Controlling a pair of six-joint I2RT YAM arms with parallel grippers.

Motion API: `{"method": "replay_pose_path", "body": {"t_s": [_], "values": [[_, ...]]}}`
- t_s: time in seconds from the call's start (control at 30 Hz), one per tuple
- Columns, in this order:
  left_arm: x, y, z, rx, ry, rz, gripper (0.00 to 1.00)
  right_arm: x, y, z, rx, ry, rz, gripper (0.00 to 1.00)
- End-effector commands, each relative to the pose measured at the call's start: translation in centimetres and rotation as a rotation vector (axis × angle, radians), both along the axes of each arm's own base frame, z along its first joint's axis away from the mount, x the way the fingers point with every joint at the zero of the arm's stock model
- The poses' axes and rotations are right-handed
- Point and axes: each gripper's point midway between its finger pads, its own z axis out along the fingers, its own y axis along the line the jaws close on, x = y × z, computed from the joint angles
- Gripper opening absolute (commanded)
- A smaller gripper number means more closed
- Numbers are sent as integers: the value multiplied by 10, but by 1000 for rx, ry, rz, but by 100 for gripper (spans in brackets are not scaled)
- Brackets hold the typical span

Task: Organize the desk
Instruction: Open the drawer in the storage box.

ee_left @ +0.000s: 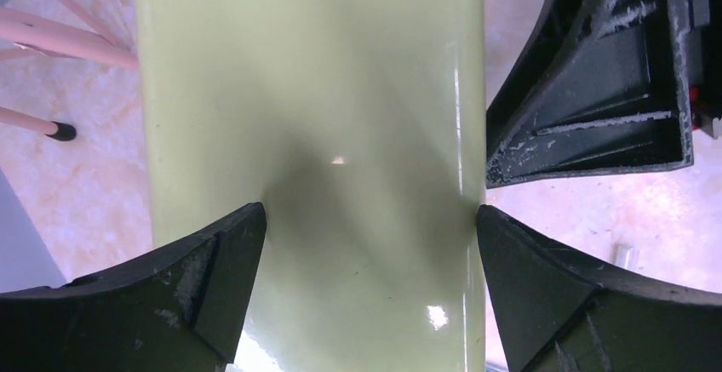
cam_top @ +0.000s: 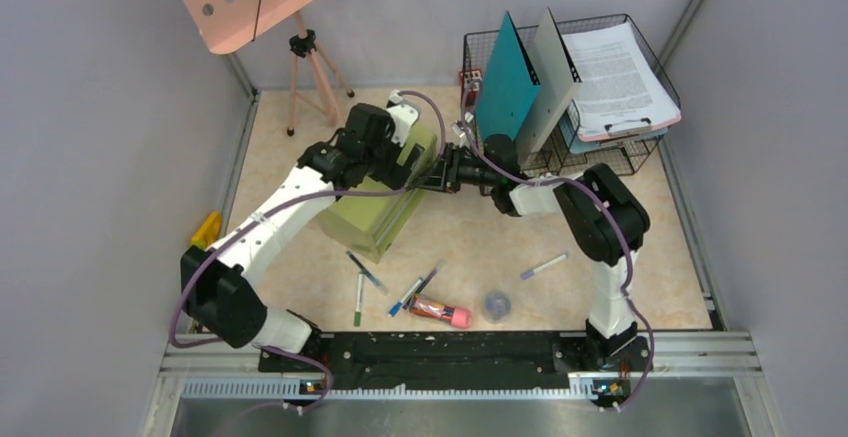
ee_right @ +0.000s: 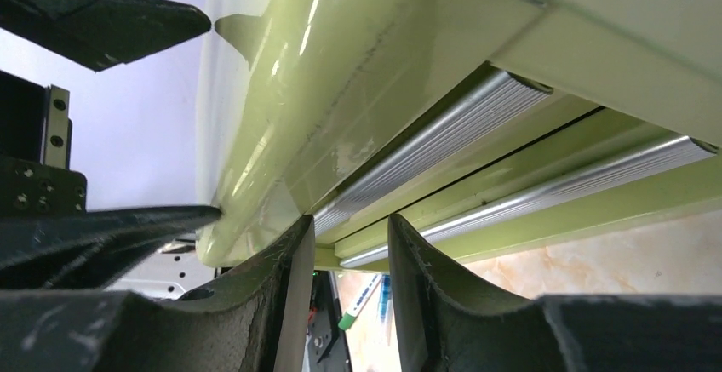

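The desk [cam_top: 480, 237] is a beige marble-patterned top. An olive-green drawer box [cam_top: 385, 207] stands on it left of centre. My left gripper [cam_top: 408, 162] is open and sits over the box's top [ee_left: 340, 91], with nothing clamped between its fingers [ee_left: 213, 278]. My right gripper [cam_top: 440, 172] is at the box's drawer face [ee_right: 596, 57]. Its jaws stand a narrow gap apart by the end of a ribbed silver drawer handle [ee_right: 443, 138]. The desk and pens show through the gap. Whether the jaws touch the handle is unclear.
Several pens [cam_top: 367, 272] lie on the desk near the front, with a marker [cam_top: 544, 266], a pink-red tube [cam_top: 440, 309] and a grey round thing [cam_top: 497, 304]. A wire basket [cam_top: 650, 152] with folders and a clipboard stands at the back right. A pink tripod stand [cam_top: 310, 67] is at the back left.
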Motion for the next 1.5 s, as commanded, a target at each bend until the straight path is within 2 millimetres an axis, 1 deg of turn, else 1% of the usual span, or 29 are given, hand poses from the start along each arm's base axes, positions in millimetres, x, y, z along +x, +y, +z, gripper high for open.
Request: {"method": "replay_pose_path", "body": {"t_s": [0.0,0.1,0.23,0.3,0.4,0.57,0.77,1.1,1.33,1.4,1.47], "values": [[12,31,26,-55,-30,114,98,5,13,13,38,-63,15,37],[19,47,29,-93,-32,172,98,7,15,11,41,-53,14,37],[30,75,31,-107,-56,284,98,7,17,12,70,-35,16,37],[35,90,28,-82,-70,336,98,7,17,17,93,-30,18,37],[37,100,18,-55,-60,360,98,6,18,23,122,-17,19,37],[37,99,5,-64,-25,358,98,3,23,31,165,21,20,37],[33,96,-18,-68,44,348,98,4,31,36,214,52,20,35],[18,85,-55,-89,171,302,96,10,37,32,248,93,10,33],[13,78,-68,-105,225,270,95,13,42,32,238,85,6,33],[11,77,-73,-102,240,268,94,14,43,29,217,79,4,32],[9,72,-77,-119,265,245,93,15,44,28,203,70,3,32]]}}
